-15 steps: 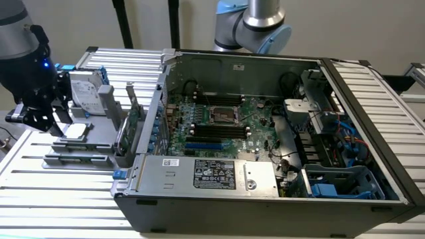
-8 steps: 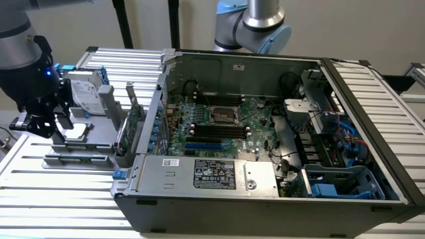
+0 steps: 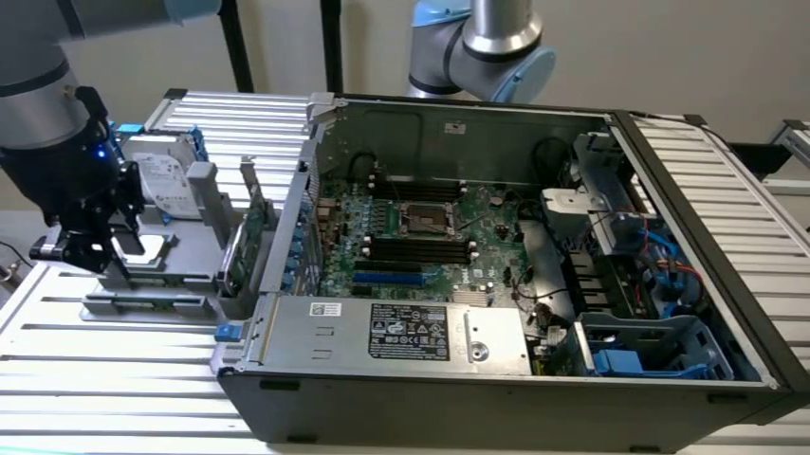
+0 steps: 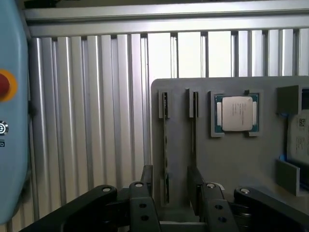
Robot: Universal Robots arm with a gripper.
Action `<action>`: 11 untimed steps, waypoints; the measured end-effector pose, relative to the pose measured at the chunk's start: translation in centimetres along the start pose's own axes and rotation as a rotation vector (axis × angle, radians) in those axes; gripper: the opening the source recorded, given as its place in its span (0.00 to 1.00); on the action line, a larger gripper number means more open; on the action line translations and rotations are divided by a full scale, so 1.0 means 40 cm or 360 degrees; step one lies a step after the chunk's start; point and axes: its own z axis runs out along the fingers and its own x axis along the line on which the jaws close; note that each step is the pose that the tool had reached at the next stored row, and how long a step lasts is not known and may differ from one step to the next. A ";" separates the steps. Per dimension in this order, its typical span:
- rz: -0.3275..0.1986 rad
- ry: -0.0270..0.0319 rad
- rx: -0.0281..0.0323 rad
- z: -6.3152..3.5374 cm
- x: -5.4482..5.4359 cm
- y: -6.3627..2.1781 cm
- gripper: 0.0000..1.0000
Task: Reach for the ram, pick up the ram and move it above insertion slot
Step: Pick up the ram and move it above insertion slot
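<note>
Tool [image 4: 170,173] wide, astride edge-on ram [image 4: 165,140] | ram's near end hidden behind tool | tray [image 4: 231,159] cut off

Ribbed metal, matt grey plastic and black fingers are setting the look.

The table [image 4: 96,121] is gleaming as ribbed, brushed bare metal, catching streaks of light. The holder [image 4: 231,159] on it is looking like smooth matt grey plastic. The ram [image 4: 165,145], seen edge-on, is showing a thin, dull dark-green board edge. The gripper [image 4: 170,173] is appearing matt black, with small shiny screw heads. The processor [image 4: 236,113] is wearing a satin metal lid. The computer case [image 3: 506,403] is presenting dark matt sheet metal.
</note>
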 end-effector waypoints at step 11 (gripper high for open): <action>-0.0040 0.00012 0.00008 0.050 0.004 -0.002 0.42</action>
